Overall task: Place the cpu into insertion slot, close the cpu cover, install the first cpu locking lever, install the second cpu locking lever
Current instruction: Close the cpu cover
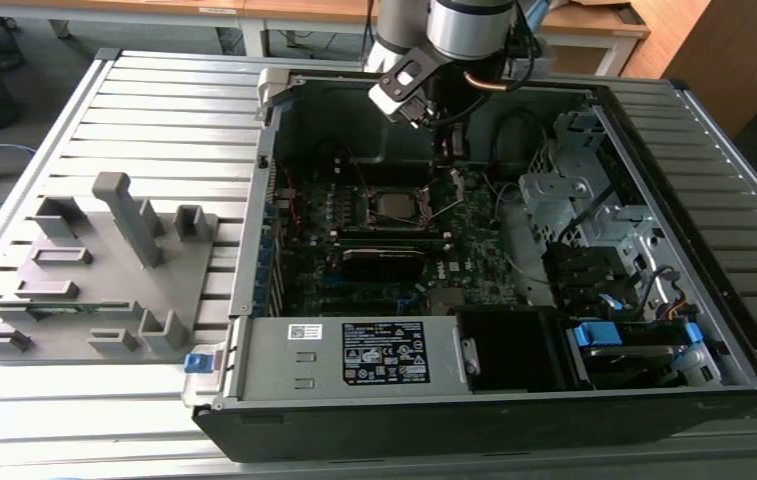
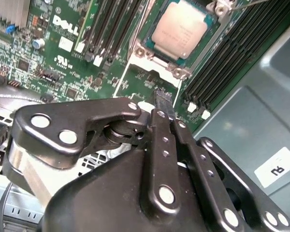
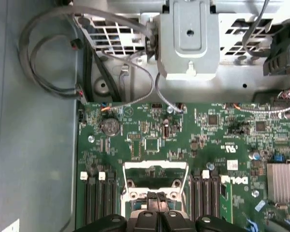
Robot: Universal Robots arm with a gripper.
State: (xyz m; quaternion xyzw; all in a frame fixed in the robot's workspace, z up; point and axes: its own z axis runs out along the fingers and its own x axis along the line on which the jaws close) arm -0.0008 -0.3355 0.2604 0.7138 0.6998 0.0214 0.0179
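Observation:
The cpu [image 2: 182,29], a square chip with a dull silver top, lies flat in the insertion slot [image 2: 157,57] on the green board. In the exterior view the cpu [image 1: 394,207] is inside the open computer case, below my gripper [image 1: 452,150]. The cpu cover [image 3: 155,166], a thin silver frame with a square cut-out, is swung back off the slot toward the gripper. My gripper [image 2: 163,102] hangs just above the cover's free edge, fingertips [image 3: 157,195] together with nothing visible between them. A thin wire lever [image 2: 251,3] sticks up beside the slot.
Black memory slots [image 2: 227,58] flank the socket on both sides. Grey cables [image 3: 43,53] and a grey metal bracket [image 3: 188,38] sit beyond the board. A finned heat sink [image 3: 282,181] is nearby. A grey fixture [image 1: 98,270] stands on the slatted table outside the case.

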